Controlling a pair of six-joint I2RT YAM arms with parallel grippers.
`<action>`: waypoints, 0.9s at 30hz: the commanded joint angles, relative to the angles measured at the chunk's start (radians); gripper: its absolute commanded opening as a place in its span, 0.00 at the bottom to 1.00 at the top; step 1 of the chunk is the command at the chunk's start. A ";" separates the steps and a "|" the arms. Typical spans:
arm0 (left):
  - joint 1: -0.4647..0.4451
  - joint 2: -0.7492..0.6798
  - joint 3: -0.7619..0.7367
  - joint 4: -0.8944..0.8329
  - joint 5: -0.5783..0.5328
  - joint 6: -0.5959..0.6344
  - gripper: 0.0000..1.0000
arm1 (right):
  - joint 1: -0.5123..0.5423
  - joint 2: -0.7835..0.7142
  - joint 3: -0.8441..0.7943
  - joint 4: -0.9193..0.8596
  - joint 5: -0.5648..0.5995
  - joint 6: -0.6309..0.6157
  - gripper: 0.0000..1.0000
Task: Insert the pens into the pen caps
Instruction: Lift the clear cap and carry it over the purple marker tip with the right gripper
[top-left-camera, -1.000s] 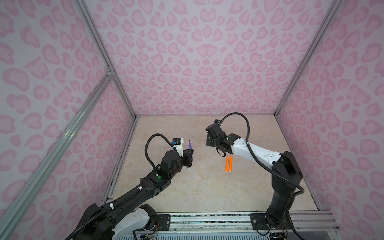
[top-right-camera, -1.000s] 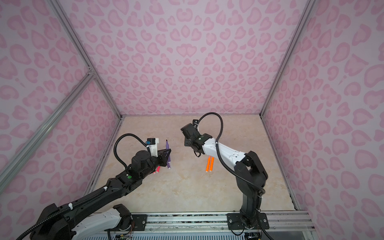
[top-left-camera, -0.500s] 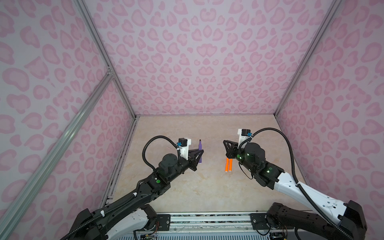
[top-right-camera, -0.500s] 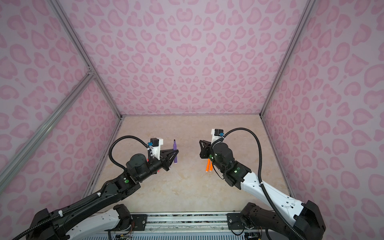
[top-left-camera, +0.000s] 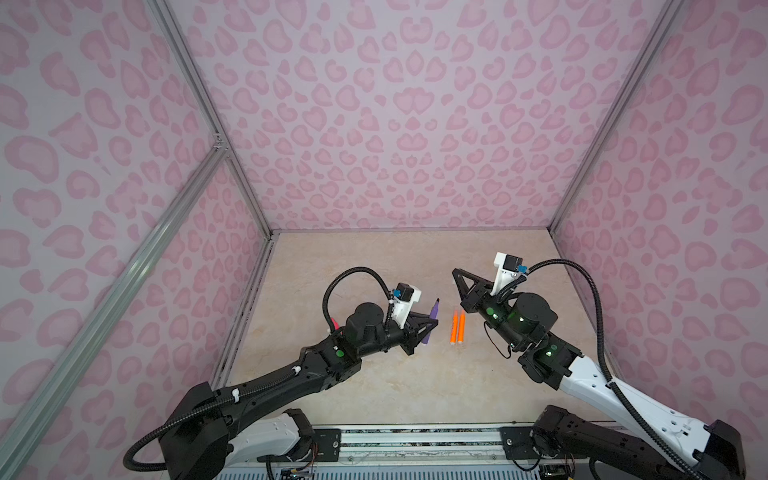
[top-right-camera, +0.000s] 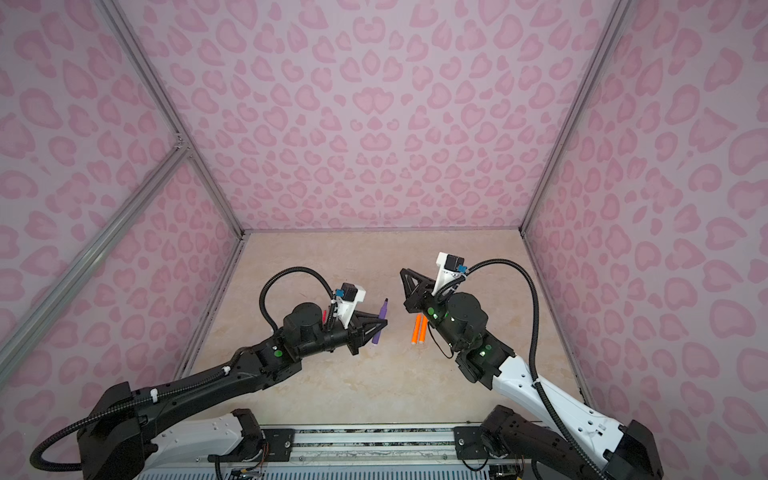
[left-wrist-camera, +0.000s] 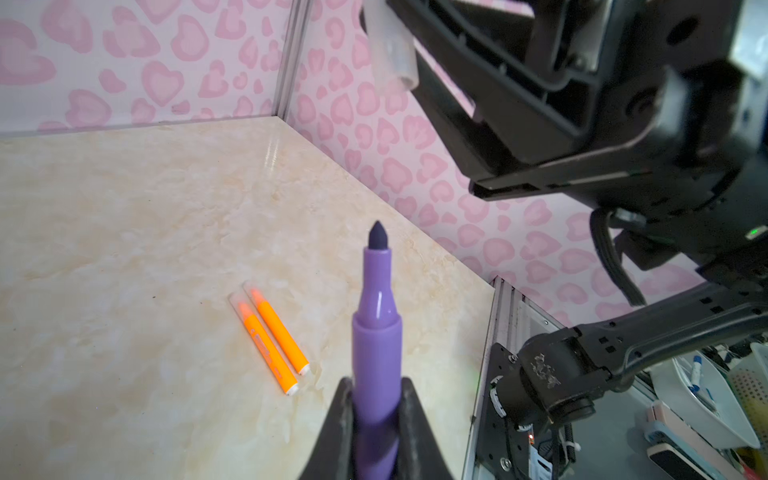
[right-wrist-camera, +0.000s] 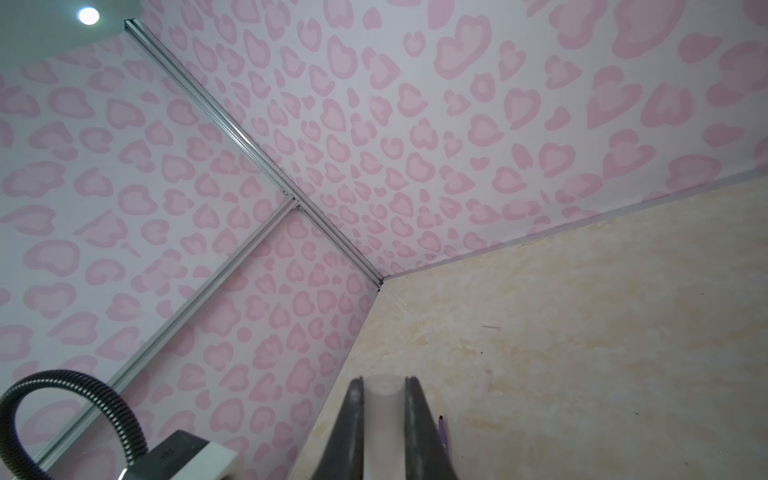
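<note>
Pink-red pen (top-left-camera: 333, 322) mostly hidden

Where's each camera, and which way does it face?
Top views: high in front, looking down into the booth; left arm and right arm show.
Left wrist: on the left arm, looking along the left gripper and its purple pen; right arm beyond.
Right wrist: on the right arm, looking past the right gripper and its clear cap into a corner.
Shared: all show the purple pen.

A purple pen (left-wrist-camera: 376, 332), its dark tip bare, is clamped in the left gripper (left-wrist-camera: 376, 386) and points away from it. A clear cap (right-wrist-camera: 383, 415) is pinched in the right gripper (right-wrist-camera: 383, 384). Two orange pens (left-wrist-camera: 270, 340) (both capped, touching side by side) lie on the desk (left-wrist-camera: 124, 208) between the grippers.
</note>
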 joint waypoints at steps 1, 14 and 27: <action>-0.003 0.013 0.022 0.026 0.047 0.019 0.04 | 0.003 0.018 0.009 0.061 -0.054 0.035 0.00; -0.003 -0.023 0.009 0.011 -0.033 0.014 0.04 | 0.120 0.049 -0.028 0.089 0.062 0.039 0.00; -0.003 -0.036 0.003 -0.001 -0.071 0.013 0.04 | 0.210 0.056 -0.059 0.109 0.214 0.000 0.00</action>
